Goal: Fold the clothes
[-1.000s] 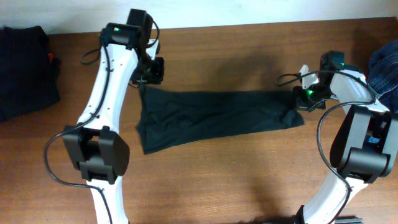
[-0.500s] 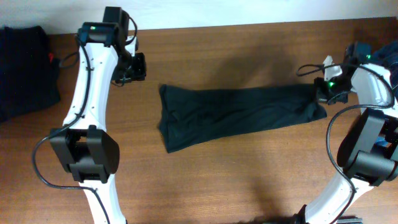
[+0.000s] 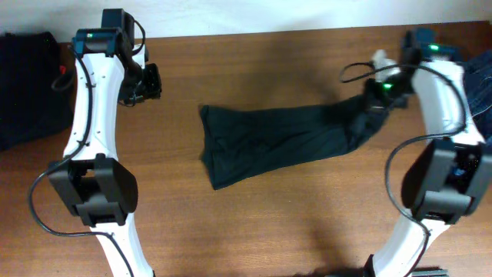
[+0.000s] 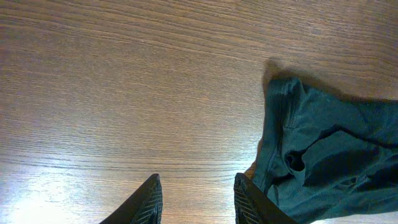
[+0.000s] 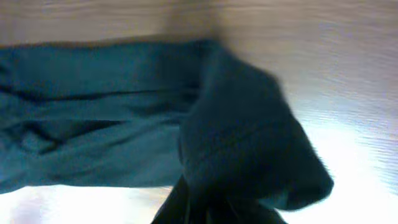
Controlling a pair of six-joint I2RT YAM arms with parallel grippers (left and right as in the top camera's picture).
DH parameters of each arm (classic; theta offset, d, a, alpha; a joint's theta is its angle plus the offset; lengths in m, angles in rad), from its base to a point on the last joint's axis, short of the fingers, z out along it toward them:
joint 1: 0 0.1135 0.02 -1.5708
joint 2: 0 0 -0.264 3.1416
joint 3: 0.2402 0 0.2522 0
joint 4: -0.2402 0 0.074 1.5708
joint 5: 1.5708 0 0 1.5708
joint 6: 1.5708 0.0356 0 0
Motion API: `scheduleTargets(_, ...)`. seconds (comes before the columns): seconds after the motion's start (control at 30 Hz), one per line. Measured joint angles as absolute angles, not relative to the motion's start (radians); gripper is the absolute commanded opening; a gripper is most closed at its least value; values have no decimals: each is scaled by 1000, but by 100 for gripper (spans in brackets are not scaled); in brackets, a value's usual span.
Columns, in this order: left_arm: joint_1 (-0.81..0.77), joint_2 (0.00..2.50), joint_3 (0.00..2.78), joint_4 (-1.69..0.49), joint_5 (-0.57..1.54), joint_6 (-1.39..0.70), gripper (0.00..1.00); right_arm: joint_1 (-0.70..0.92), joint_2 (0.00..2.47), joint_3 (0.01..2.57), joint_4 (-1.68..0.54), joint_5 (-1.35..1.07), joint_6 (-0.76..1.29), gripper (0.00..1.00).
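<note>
Right gripper (image 3: 375,100) pinches one end of the dark T-shirt (image 3: 269,142), raised above the table (image 3: 269,223); left gripper (image 4: 196,183) spread, empty, near other end.

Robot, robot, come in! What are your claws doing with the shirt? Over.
Left claw open, empty, beside shirt. Right claw shut on shirt's end. Nothing on the shirt; dark pile far left. Over.

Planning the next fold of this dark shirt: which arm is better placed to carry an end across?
Right. The right gripper is shut on one end of the shirt, lifted off the table. The left gripper hangs over bare wood beside the other end, jaws apart, empty.
</note>
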State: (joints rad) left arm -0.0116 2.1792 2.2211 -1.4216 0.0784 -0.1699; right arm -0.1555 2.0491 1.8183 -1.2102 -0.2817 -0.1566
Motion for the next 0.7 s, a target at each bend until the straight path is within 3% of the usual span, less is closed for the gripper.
scheduleTargets(0.2,-10,2179,2221,-1422,78,-170,38,35,2049,1819,-1188,-291,-74,4)
scheduleTargets(0.7,-3,2179,2221,-1424,78,-170,38,269,2049,1819,-1136,-346,84,4)
